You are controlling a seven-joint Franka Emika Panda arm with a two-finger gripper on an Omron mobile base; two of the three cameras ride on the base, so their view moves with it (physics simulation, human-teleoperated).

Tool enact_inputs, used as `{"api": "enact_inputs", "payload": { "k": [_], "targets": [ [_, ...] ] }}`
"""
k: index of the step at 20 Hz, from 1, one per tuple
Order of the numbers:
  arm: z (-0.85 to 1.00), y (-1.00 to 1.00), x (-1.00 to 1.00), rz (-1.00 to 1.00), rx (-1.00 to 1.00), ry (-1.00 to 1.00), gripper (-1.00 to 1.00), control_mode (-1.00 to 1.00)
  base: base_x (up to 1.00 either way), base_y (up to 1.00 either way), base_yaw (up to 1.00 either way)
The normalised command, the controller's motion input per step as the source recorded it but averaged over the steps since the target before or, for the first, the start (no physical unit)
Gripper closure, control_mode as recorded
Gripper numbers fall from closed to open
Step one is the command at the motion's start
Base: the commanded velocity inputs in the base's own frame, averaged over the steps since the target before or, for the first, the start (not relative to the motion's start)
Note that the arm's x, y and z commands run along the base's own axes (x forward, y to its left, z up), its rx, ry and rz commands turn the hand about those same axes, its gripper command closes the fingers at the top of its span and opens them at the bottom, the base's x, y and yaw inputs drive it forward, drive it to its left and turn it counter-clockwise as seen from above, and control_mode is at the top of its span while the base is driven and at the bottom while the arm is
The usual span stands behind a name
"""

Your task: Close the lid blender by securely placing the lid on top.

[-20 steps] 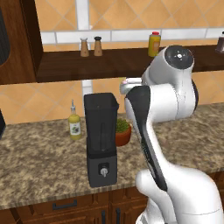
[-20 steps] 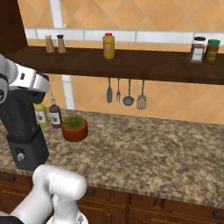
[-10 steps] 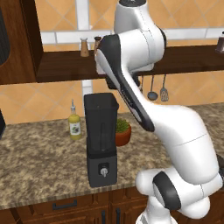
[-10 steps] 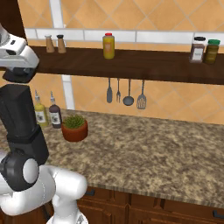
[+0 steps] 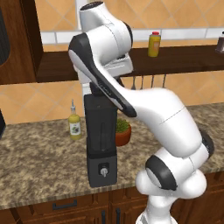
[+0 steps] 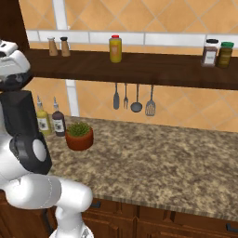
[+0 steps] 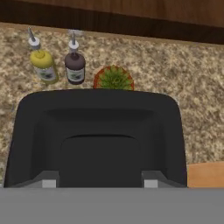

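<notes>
The tall black blender (image 5: pixel 101 131) stands on the granite counter (image 5: pixel 39 162), with a small silver knob (image 5: pixel 104 171) on its boxy base. It also rises at the left edge of the right base view (image 6: pixel 19 116). My arm arches over it, and the hand sits right above the jar's top. In the hand view the black squarish lid (image 7: pixel 98 118) spreads below the hand. My gripper (image 7: pixel 100 181) is open over the lid's raised middle, a grey fingertip (image 7: pixel 49 182) at each side. The lid hides the jar's rim, so I cannot tell whether it rests on it.
Behind the blender stand a yellow bottle (image 5: pixel 75 124), a dark bottle (image 6: pixel 58 122) and a potted plant (image 5: pixel 123 131). A dark wooden shelf (image 6: pixel 139 67) with condiment jars runs above, close to the hand. Utensils (image 6: pixel 135 97) hang on the wall to the right.
The arm has risen and swung left, from beside the blender to arching over it, bringing the hand above the jar. The blender has stayed in place.
</notes>
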Motion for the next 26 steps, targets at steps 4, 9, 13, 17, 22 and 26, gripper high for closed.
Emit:
{"api": "enact_inputs", "payload": {
  "k": [4, 9, 13, 17, 22, 26],
  "targets": [
    [-0.42, 0.08, 0.29, 0.0, -0.05, 0.1, 1.0, -1.0, 0.0, 0.0, 0.0],
    [-0.52, 0.11, 0.12, 0.0, 0.0, 0.06, 1.0, -1.0, 0.0, 0.0, 0.0],
    [-0.32, 0.23, 0.0, 0.0, 0.0, 0.0, 1.0, -1.0, 0.0, 0.0, 0.0],
    [-0.06, 0.19, -0.01, -0.02, 0.01, -0.08, 1.0, -1.0, 0.0, 0.0, 0.0],
    [0.15, 0.17, -0.31, -0.05, 0.05, -0.19, 1.0, -1.0, 0.0, 0.0, 0.0],
    [0.02, -0.03, -0.52, 0.0, 0.04, 0.01, 1.0, -1.0, 0.0, 0.0, 0.0]
  ]
}}
